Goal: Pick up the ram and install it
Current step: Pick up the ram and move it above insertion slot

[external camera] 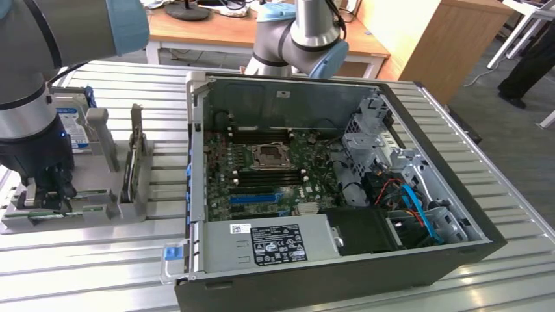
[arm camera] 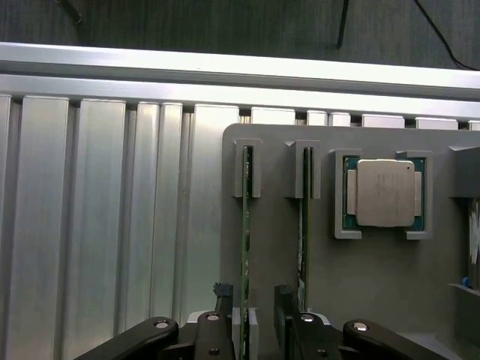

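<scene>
Two green ram sticks stand on edge in slots of a grey holder [arm camera: 375,300]. My gripper [arm camera: 253,300] is lowered over one ram [arm camera: 245,240], open, with one fingertip [arm camera: 222,291] on each side of it and a gap to both. The other ram [arm camera: 303,225] stands in the neighbouring slot. In the exterior view my gripper [external camera: 48,190] sits low over the holder [external camera: 108,209] at the exterior view's left, beside the open computer case [external camera: 347,273]. The motherboard's black memory slots [external camera: 260,170] lie by the processor socket [external camera: 269,155].
A square silver processor chip [arm camera: 385,193] rests in its pocket on the holder. A hard drive with a blue-and-white label [external camera: 77,133] and a dark upright card [external camera: 134,156] stand on the holder too. Everything sits on a ribbed aluminium table [external camera: 87,266]. A person's leg [external camera: 529,65] is at the far right.
</scene>
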Controlling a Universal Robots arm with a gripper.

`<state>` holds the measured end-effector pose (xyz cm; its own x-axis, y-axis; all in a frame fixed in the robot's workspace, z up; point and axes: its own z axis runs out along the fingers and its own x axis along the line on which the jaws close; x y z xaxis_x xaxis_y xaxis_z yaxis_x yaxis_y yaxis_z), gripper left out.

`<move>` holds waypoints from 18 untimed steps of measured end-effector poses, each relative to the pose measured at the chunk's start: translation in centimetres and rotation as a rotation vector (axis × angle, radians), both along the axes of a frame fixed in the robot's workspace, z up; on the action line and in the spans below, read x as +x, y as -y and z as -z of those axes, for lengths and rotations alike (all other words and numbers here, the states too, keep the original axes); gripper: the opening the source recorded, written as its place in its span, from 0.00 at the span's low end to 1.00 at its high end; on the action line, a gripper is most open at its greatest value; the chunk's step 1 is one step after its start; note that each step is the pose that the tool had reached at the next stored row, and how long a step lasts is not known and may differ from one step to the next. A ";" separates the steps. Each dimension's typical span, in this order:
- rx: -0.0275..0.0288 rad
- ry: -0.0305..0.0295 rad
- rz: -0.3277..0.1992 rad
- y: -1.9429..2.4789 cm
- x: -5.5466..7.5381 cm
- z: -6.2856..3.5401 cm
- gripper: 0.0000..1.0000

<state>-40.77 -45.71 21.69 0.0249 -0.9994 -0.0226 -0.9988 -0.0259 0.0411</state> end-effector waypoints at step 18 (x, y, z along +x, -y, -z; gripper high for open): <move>-0.0002 -0.0003 0.000 0.01 0.0 1.22 0.36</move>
<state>-40.78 -45.71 20.47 0.0249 -0.9994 -0.0225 -0.9988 -0.0258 0.0413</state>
